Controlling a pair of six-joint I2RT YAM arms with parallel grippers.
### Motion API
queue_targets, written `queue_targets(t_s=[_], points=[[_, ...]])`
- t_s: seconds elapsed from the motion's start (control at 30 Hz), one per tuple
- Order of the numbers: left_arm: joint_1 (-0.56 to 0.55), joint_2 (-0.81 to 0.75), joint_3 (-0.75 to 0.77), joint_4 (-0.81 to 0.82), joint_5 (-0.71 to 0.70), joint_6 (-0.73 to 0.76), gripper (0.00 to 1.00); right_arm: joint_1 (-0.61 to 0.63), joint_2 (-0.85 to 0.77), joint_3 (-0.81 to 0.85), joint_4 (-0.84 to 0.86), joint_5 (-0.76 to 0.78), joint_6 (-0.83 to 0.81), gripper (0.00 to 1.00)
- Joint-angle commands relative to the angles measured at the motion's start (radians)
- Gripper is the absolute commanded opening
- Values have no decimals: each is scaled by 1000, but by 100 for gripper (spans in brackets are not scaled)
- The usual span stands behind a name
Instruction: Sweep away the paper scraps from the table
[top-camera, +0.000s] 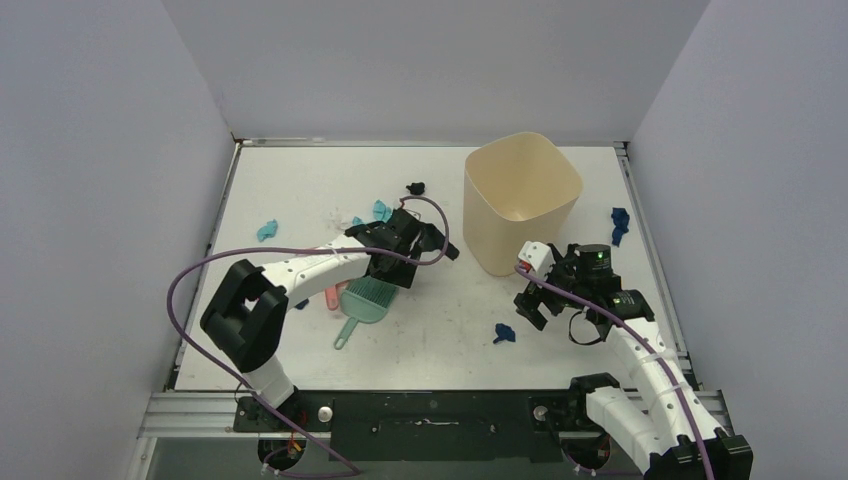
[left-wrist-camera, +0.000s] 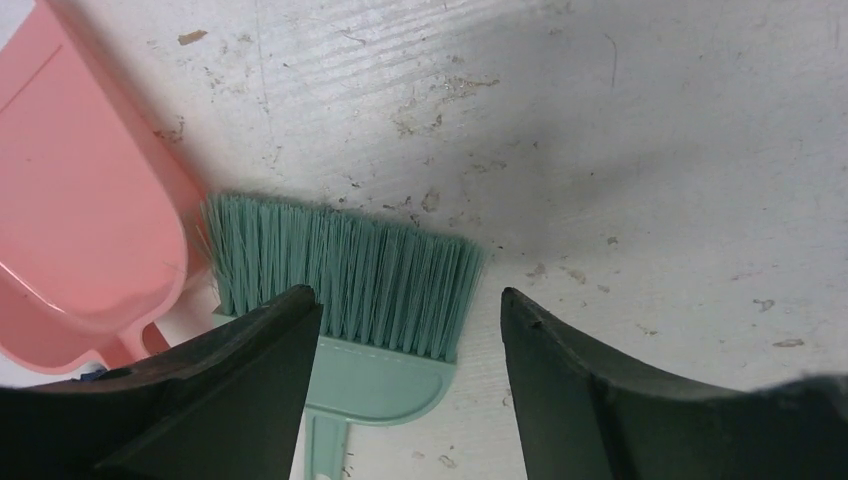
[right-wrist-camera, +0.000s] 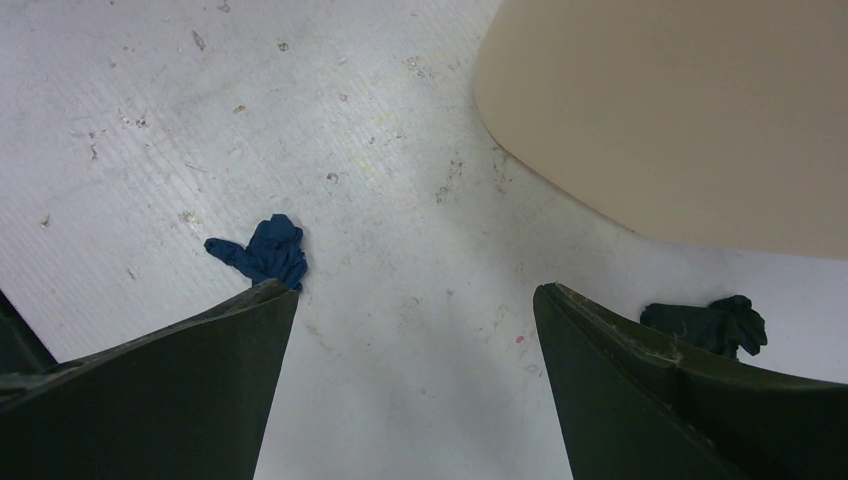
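Note:
Several paper scraps lie on the white table (top-camera: 440, 340): teal ones (top-camera: 266, 230) (top-camera: 381, 210), a black one (top-camera: 416, 187) and dark blue ones (top-camera: 503, 333) (top-camera: 620, 225). My left gripper (top-camera: 388, 272) (left-wrist-camera: 408, 296) hangs open just over the head of the green hand brush (top-camera: 367, 298) (left-wrist-camera: 350, 270), its jaws straddling the right part of the bristles without touching them. My right gripper (top-camera: 545, 315) (right-wrist-camera: 415, 288) is open over bare table. A dark blue scrap (right-wrist-camera: 262, 250) sits just beyond its left finger and a darker scrap (right-wrist-camera: 710, 325) beside its right finger.
A pink dustpan (top-camera: 333, 297) (left-wrist-camera: 80, 220) lies against the brush's left side, mostly under my left arm. A tall beige bin (top-camera: 520, 200) (right-wrist-camera: 680, 110) stands at the back right, close beyond my right gripper. Metal rails edge the table.

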Motion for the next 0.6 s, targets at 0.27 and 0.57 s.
queue_targets(t_s=[0.27, 0.57], points=[[-15, 86, 49, -7, 77, 31, 52, 8, 0, -2, 67, -3, 13, 94], [-52, 109, 36, -4, 101, 16, 46, 6, 2, 1, 62, -8, 8, 94]])
